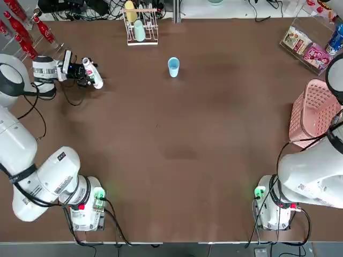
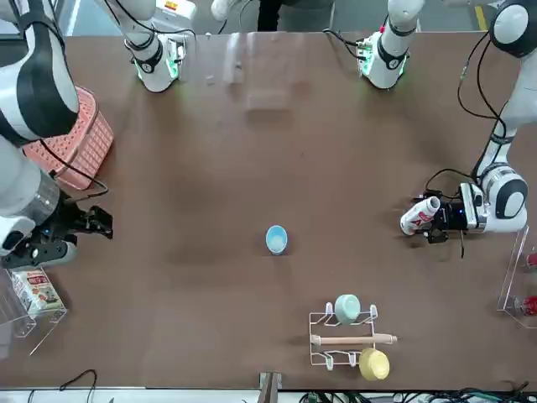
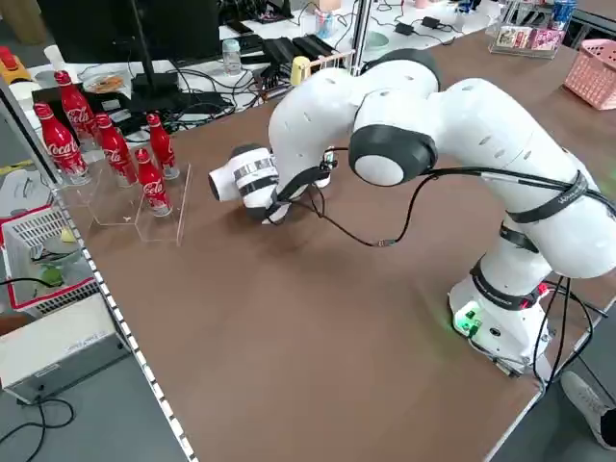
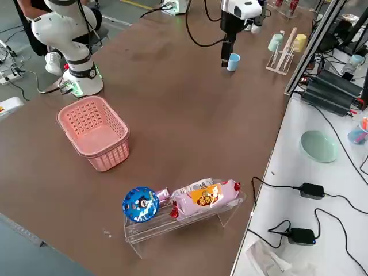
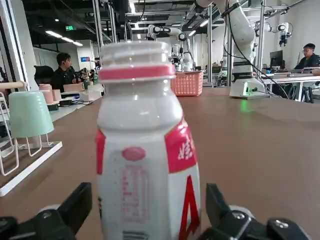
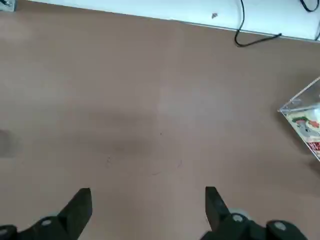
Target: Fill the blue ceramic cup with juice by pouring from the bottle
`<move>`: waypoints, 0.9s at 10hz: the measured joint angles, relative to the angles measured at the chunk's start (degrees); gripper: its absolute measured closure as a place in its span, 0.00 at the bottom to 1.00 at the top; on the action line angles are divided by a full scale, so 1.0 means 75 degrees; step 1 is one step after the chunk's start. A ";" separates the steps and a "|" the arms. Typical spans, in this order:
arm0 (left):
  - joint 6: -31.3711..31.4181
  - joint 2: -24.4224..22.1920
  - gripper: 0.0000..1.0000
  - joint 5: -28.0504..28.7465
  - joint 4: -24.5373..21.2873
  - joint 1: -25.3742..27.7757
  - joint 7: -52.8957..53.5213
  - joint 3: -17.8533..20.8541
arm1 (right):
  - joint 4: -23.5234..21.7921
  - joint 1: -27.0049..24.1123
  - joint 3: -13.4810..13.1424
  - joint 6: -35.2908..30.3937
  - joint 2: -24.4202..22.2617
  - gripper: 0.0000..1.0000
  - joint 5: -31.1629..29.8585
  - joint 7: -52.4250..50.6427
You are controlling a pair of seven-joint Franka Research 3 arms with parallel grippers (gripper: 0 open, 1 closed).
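While the left gripper (image 5: 150,201) has its jaws spread wide, the bottle (image 5: 147,150) sits in the space between them, upright, cap on. A slim gap shows on either side of it in the left wrist view, so not clamped. Its base is hidden, so cannot tell how it meets the table. Label: red and white on the side facing that claw.

Blue ceramic cup (image 1: 173,67): on the table, upright, well apart from the left claw, off to the robot's right of it and a bit farther out from the arm bases. Contents: cannot tell.

White rack (image 1: 142,38) is beyond the left claw, farther out and to its right, mint-green cup (image 1: 139,31) and yellow cup (image 1: 130,10) hung on it. Red cola bottles (image 1: 24,46) are in a clear stand, out past the left claw on the robot's left.

Right gripper (image 6: 149,200): jaws wide apart, nothing between them, raised over the table at the robot's right side. Pink basket (image 1: 308,115) lies closer to the arm bases than the right claw. Clear snack stand (image 4: 172,226) with packets (image 4: 204,195) and a blue-lidded can (image 4: 140,204) is near that claw, on its far side from the bases.
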 joint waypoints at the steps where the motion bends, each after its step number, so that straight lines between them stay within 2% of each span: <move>1: 0.0000 -0.0003 0.00 0.0043 0.0088 0.0034 -0.0002 0.0006 | 0.0008 0.0405 -0.0634 -0.0218 -0.0256 0.00 0.0317 0.0092; 3: 0.0000 -0.0008 0.00 0.0275 0.0257 0.0135 -0.0061 0.0027 | 0.0005 0.1679 -0.2748 -0.0657 -0.1035 0.00 0.1133 0.0114; 4: 0.0000 -0.0015 0.00 0.0382 0.0350 0.0168 -0.0106 0.0055 | -0.0056 0.2002 -0.3370 -0.0898 -0.1389 0.00 0.1243 0.0114; 6: -0.0010 -0.0070 0.00 0.0610 0.0540 0.0266 -0.0145 0.0070 | -0.0296 0.2022 -0.3648 -0.0841 -0.1668 0.00 0.1264 0.0116; 9: -0.0125 -0.0498 0.00 0.0988 0.0825 0.0453 -0.0392 0.0073 | -0.1236 0.1968 -0.3825 0.0127 -0.1952 0.00 0.1327 0.0148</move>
